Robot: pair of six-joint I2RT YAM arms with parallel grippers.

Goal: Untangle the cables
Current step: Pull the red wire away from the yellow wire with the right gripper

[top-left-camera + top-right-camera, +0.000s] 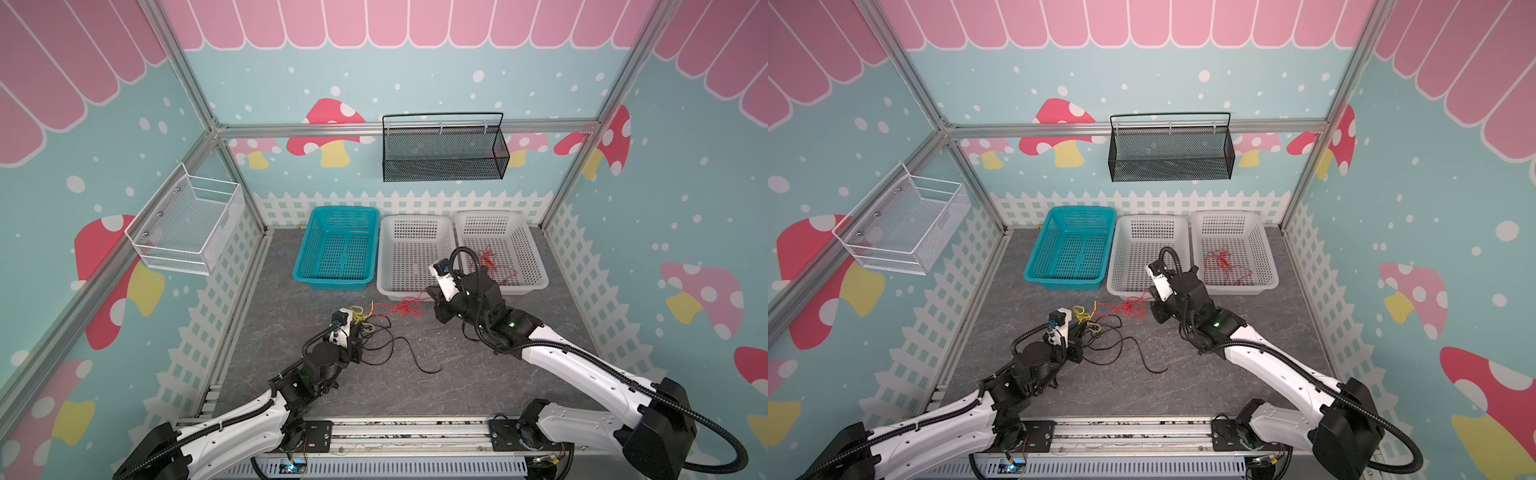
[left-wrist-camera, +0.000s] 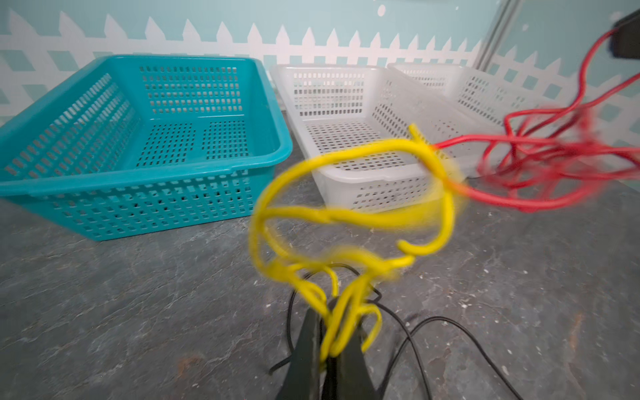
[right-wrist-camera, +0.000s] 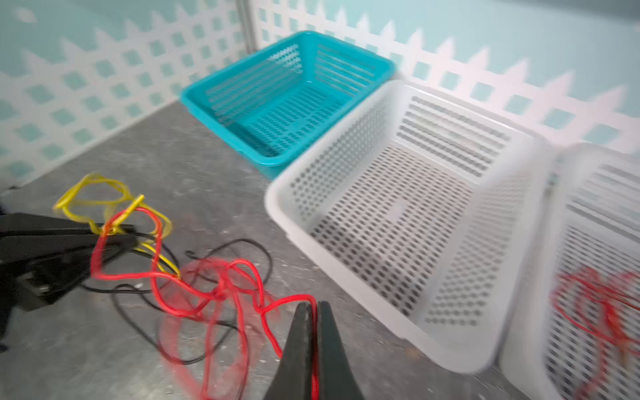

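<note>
Yellow and red cables are hanging tangled above the table (image 1: 291,374), with the black cable lying on it, just in front of the baskets. A separate red bundle (image 1: 494,266) is sitting in the right-hand white basket (image 1: 540,272).

Risks as I'm reading it:
- yellow cable (image 2: 346,216) and red cable (image 3: 207,294) are crossing at a tight kink between your two grippers. Pulling straight apart is likely cinching that kink, not freeing it.
- both wires are far thinner than the fingers, so either could be slipping out under tension.
- black cable (image 1: 411,353) is running under the yellow loops and may be getting dragged along.
- red loops are hanging near the middle basket (image 1: 384,266) and could be snagging on its rim.

Hands: your left gripper (image 2: 330,311) is clamping fully together on the yellow cable, loops sticking out past the jaws. Your right gripper (image 3: 314,308) is pinching together on a red strand. Wrist views are blurring, so I can't tell how deep either bite is.
</note>
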